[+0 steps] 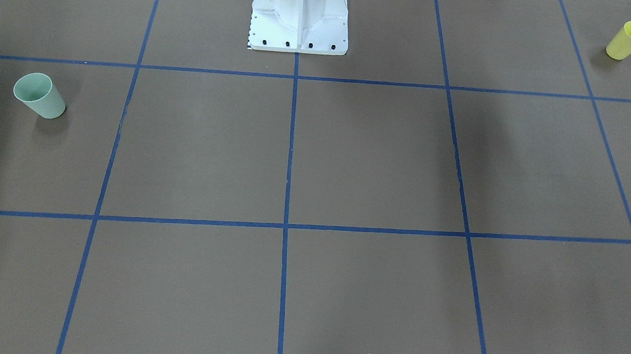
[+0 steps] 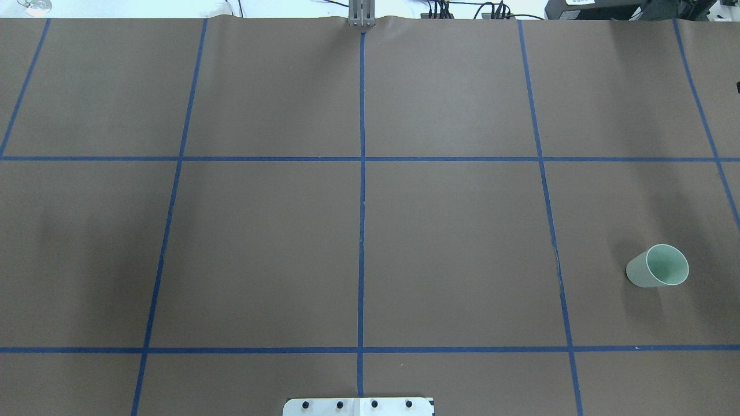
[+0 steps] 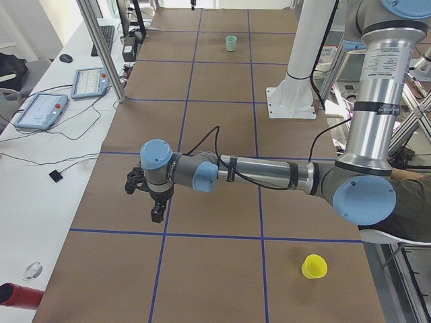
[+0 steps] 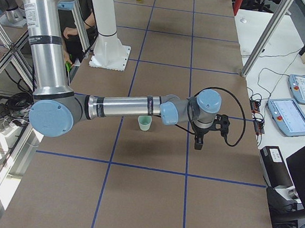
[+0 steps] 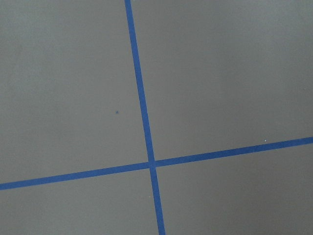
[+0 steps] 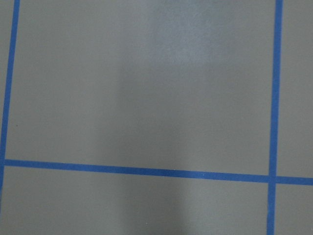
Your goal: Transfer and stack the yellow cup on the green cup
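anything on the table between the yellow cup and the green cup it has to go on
Nothing visible does. Between the small bright yellow plastic cup and the pale mint-green plastic cup lies only bare brown mat with blue tape. The white pedestal base sits just off that line, toward the robot.

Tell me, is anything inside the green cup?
Nothing shows inside the green cup. Through its open mouth, only the plain pale inner wall is visible. Its own side hides part of the bottom.
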Tool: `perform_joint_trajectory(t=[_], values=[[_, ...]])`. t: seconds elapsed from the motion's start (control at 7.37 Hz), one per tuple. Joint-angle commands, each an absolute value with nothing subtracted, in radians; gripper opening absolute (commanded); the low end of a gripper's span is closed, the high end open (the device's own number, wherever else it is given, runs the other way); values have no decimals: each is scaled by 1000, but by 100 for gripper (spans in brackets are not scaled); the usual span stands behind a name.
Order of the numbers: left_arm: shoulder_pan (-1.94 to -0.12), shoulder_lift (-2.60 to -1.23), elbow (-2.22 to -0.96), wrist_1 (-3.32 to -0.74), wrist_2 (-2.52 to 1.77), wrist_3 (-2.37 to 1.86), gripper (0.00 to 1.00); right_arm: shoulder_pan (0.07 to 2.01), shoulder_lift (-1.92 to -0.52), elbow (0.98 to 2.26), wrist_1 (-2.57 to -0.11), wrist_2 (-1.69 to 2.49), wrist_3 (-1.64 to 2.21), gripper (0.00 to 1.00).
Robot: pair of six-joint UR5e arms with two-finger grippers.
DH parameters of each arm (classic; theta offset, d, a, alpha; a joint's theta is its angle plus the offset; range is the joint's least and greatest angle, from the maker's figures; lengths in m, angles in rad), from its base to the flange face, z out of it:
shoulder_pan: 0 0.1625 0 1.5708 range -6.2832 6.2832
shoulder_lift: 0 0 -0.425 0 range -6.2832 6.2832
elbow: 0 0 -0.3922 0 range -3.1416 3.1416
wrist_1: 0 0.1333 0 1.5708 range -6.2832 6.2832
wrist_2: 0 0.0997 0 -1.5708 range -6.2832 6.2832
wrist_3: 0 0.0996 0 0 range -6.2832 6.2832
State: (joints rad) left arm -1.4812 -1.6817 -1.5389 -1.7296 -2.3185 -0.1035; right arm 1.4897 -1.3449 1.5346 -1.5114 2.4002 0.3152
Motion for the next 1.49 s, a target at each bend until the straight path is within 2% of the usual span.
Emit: perform_joint_trajectory(t=[0.0, 1.36], values=[[-1462, -1672, -1552, -1727, -2327, -126, 100, 1538, -1334, 1555, -1577, 2410, 313, 99], [-1450, -1579, -1543, -1794, -2382, -118, 100, 1539, -1459, 1615, -1563, 2411, 314, 99]])
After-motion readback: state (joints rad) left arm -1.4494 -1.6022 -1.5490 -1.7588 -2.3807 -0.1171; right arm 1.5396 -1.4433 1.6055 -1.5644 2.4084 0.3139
